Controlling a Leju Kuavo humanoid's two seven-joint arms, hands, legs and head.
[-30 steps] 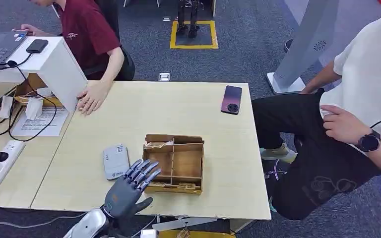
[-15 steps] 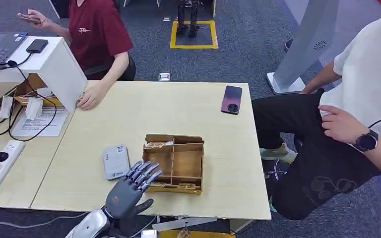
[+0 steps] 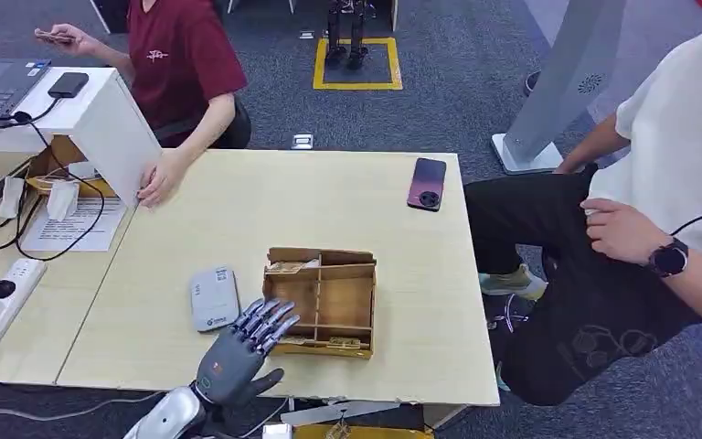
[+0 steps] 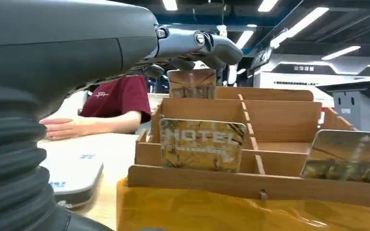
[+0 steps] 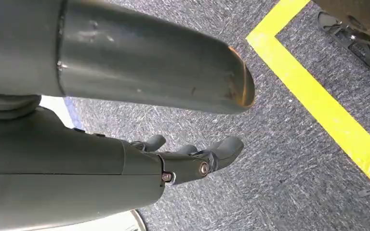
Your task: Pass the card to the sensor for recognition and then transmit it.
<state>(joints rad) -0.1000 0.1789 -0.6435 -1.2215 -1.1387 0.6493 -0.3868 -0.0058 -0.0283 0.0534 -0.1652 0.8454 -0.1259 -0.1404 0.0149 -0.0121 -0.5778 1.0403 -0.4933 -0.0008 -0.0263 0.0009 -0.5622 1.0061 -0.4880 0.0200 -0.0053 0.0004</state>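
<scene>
Head view: wooden table [image 3: 347, 197] holds a phone beyond the compartmented wooden card box [image 3: 322, 300], which sits close to the near edge. White card sensor [image 3: 213, 297] lies flat just left of the box. Left hand [image 3: 238, 352] hovers at the box's near left corner, fingers spread, holding nothing. A HOTEL card [image 4: 202, 144] stands upright in the front slot. Right hand [image 5: 183, 161] hangs over carpet, fingers loosely apart, empty.

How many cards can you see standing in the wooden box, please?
3: the HOTEL card and a second card in the front slot, and a third card in a rear compartment. Others may be hidden behind the dividers.
</scene>
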